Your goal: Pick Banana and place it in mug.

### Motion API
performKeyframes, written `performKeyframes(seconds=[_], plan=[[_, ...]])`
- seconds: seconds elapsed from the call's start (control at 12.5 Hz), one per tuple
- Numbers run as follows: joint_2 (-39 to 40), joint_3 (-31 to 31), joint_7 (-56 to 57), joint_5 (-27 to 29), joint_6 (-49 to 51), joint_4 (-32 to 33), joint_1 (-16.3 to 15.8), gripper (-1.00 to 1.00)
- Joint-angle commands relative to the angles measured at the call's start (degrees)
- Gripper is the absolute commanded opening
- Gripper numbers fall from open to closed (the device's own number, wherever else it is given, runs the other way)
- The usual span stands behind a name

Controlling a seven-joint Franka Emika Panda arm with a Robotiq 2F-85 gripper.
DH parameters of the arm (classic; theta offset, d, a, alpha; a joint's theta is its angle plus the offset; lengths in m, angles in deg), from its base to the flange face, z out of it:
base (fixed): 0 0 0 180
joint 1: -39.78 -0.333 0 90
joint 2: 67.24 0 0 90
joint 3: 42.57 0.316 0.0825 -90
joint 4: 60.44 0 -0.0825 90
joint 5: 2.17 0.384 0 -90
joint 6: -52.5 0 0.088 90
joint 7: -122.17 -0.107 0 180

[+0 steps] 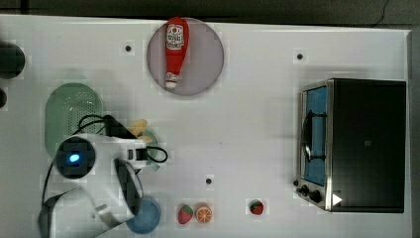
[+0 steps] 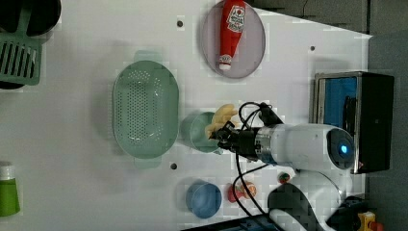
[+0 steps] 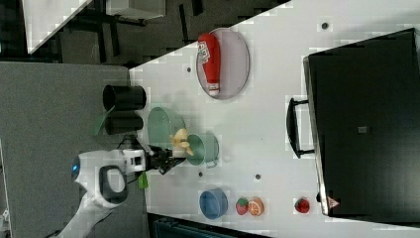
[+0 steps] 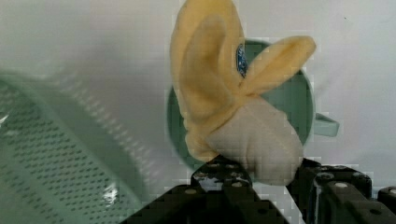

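Note:
The pale yellow banana [image 4: 219, 88] is held by its cream stem end between the black fingers of my gripper [image 4: 254, 175], which is shut on it. It hangs over the rim of the small pale-green mug [image 4: 292, 100], whose stubby handle sticks out sideways. In the left view the banana [image 2: 222, 119] sits at the mug's [image 2: 198, 132] right edge, with the gripper [image 2: 223, 135] just beside it. In the right view the banana [image 3: 180, 141] is above the mug [image 3: 202, 148]. In the top view the banana [image 1: 137, 127] pokes out from under the arm, which hides most of the mug [image 1: 154, 148].
The large green perforated basket [image 1: 74, 115] stands right beside the mug. A blue cup [image 1: 147, 216], two strawberries [image 1: 185, 214] and an orange slice [image 1: 203, 213] lie near the table's front edge. A ketchup bottle [image 1: 175, 52] rests on a plate. A toaster oven [image 1: 356, 144] occupies the top view's right.

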Motion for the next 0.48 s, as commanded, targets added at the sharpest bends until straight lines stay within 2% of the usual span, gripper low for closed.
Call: performKeyframes(seconds=[0.08, 0.4, 0.48], plan=[[-0.17, 0.02, -2.49, -0.02, 0.66, -0.64, 0.67, 0.07], [-0.31, -0.18, -2.49, -0.03, -0.39, -0.64, 0.68, 0.97], [-0.41, -0.34, -2.50, -0.02, -0.37, -0.65, 0.69, 1.00]])
